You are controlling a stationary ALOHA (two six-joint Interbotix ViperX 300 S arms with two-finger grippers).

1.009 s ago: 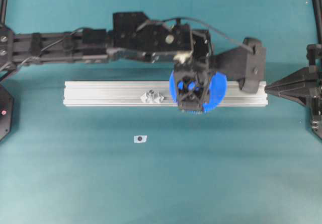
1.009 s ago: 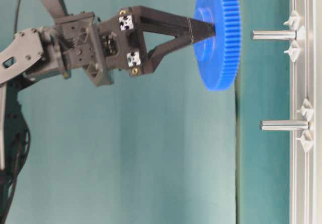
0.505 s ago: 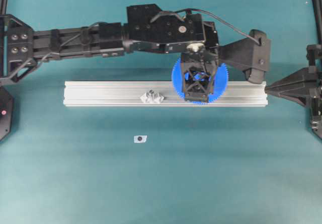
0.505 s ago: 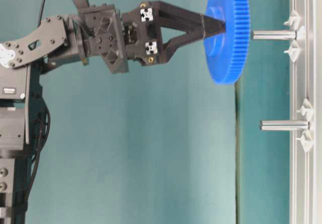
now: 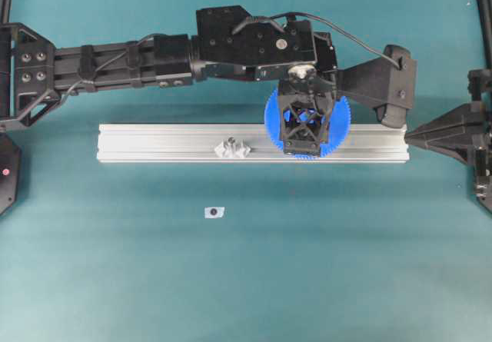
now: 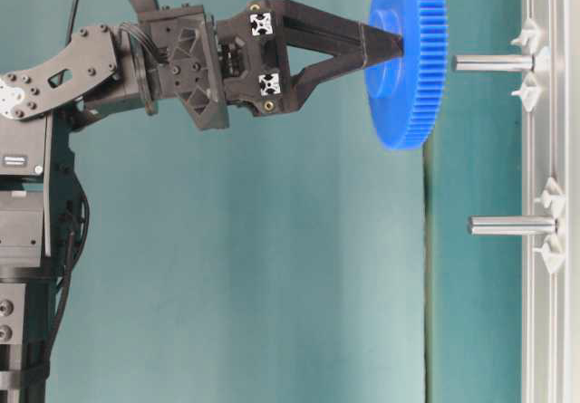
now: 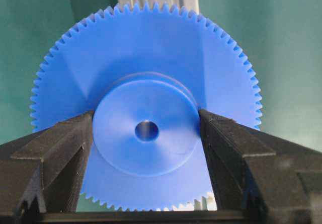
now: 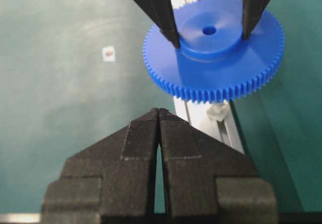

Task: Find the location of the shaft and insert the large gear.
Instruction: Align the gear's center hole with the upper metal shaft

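step: gear (image 6: 406, 57) held by hub in left claw (image 6: 381, 45) above shaft (image 6: 492, 62) near rail's (image 5: 154, 142) right end | right claw (image 8: 159, 133) closed, empty | next: bore to be centred on shaft, then lowered

Teal table (image 5: 323, 265) here, with a silver aluminium rail (image 5: 161, 143) lying flat across it, running 9 to 3 o'clock. Little white tag (image 5: 214, 212) with a dark dot sits by itself at roughly 7 o'clock from the rail's middle.

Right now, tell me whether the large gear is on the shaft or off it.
Off. The large gear hangs short of the shaft; teal background shows between them.
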